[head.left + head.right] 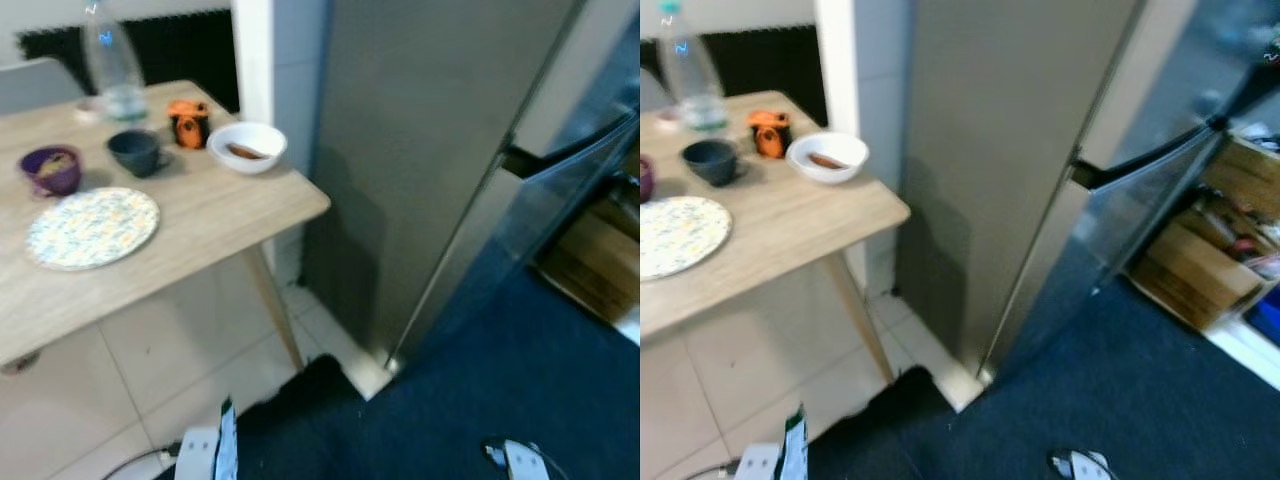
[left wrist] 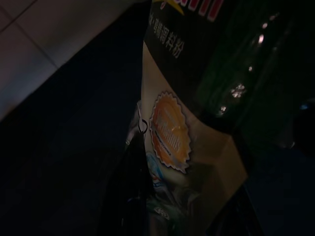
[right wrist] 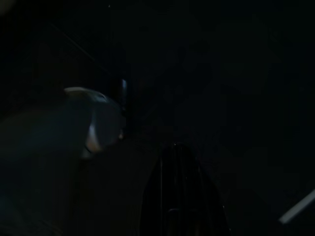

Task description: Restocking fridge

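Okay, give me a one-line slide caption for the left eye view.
Wooden table with bottle, cups, patterned plate and white bowl beside a steel fridge.

Fridge (image 1: 1010,170): I've got it standing tall and grey just beside the table, door (image 1: 1160,190) closed.
Packet (image 2: 192,142): I see a dark green printed bag, hanging low.

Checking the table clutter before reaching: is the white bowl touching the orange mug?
Apart. In the left eye view a strip of bare tabletop shows between the white bowl and the orange mug; the right eye view shows the same gap.
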Controlling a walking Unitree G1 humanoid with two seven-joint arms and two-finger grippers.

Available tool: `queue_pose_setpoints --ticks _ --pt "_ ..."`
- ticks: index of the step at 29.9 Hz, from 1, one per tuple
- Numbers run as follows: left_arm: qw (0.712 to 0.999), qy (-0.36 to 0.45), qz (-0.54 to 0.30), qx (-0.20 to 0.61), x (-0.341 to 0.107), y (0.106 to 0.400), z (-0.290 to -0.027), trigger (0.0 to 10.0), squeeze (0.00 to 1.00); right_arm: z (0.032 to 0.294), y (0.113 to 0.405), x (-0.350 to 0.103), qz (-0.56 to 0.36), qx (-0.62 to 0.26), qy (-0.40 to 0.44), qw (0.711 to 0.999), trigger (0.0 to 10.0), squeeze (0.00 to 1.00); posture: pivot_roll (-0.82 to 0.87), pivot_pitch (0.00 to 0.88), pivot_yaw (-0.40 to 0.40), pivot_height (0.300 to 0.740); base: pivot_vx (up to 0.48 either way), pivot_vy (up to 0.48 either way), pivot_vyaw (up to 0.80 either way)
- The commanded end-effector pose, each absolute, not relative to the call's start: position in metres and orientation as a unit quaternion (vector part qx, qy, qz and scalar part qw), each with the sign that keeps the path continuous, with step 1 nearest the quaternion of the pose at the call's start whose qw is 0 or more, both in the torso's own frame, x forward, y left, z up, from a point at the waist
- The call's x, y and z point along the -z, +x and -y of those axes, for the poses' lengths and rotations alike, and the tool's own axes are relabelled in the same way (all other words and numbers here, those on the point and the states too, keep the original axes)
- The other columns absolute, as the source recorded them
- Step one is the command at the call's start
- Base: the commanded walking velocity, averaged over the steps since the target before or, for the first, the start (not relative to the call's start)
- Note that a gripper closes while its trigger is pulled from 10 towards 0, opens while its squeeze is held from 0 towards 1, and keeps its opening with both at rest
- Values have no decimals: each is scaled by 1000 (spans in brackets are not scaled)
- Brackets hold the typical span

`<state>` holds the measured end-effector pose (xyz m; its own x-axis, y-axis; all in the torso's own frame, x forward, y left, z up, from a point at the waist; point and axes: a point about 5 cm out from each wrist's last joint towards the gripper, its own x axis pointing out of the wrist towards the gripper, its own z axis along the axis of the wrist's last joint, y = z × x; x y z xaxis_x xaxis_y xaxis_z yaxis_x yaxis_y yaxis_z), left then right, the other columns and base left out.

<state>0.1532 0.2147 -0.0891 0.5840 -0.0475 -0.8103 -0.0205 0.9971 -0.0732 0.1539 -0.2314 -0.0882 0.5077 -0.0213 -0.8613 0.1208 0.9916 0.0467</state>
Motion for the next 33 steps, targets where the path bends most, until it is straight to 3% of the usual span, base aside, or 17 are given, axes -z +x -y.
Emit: queue_pose_setpoints --ticks 1,9,33 --pt "890 -58 -452 13 91 150 -209 10000 0 236 153 88 -495 47 44 867 10000 0 -65 100 -46 740 0 0 -800" --pt "885 -54 -462 17 92 148 -208 10000 0 236 156 86 -487 46 45 871 10000 0 -59 93 -50 740 0 0 -200" --pt "878 -64 -473 30 96 144 -199 10000 0 235 158 85 -476 41 56 877 10000 0 -69 104 -49 740 0 -438 0"
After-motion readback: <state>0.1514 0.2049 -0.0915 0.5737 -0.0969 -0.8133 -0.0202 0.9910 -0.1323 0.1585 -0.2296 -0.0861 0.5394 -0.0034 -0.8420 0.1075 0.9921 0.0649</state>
